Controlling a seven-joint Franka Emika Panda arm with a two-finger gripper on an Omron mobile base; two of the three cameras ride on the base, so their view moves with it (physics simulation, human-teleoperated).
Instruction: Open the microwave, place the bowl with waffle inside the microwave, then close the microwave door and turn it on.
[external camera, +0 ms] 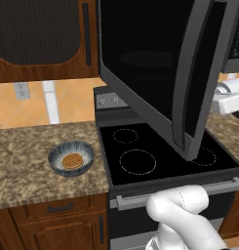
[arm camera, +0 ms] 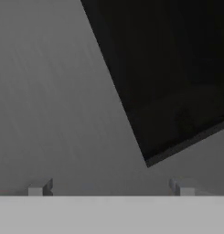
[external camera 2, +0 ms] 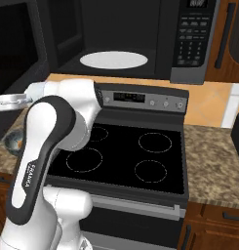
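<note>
**Door swung wide, bowl not yet fetched**

The microwave door (external camera: 155, 63) stood open, swung out over the stove (external camera 2: 126, 156), and the white turntable plate (external camera 2: 113, 60) lay bare inside the microwave (external camera 2: 140, 39). The gripper (arm camera: 111, 188) had its jaws spread as wide as they go and held nothing; in the hand view their two tips stood far apart, close in front of the door's grey frame and dark glass.

The step in hand was, by my judgement, to push the door wider before going for the bowl (external camera: 71, 158). It sat on the granite surface (external camera: 28, 161) beside the stove, well away from the jaws and far below them, with the waffle (external camera: 72, 160) lying flat inside it. To do this well the hand should press against the panel's inner side to swing it wider open, then come down over the bowl's rim with the jaws kept wide, pinching one wall rather than the waffle, and lift level so the disc does not slide.

Much was hard to read. The jaws' gap to the door could not be judged; they were possibly touching it. Most of the arm was out of frame in the left base view, and in the right base view the arm's own bulk covered all but a sliver of the bowl. The handle's position relative to the jaws could not be told.
</note>
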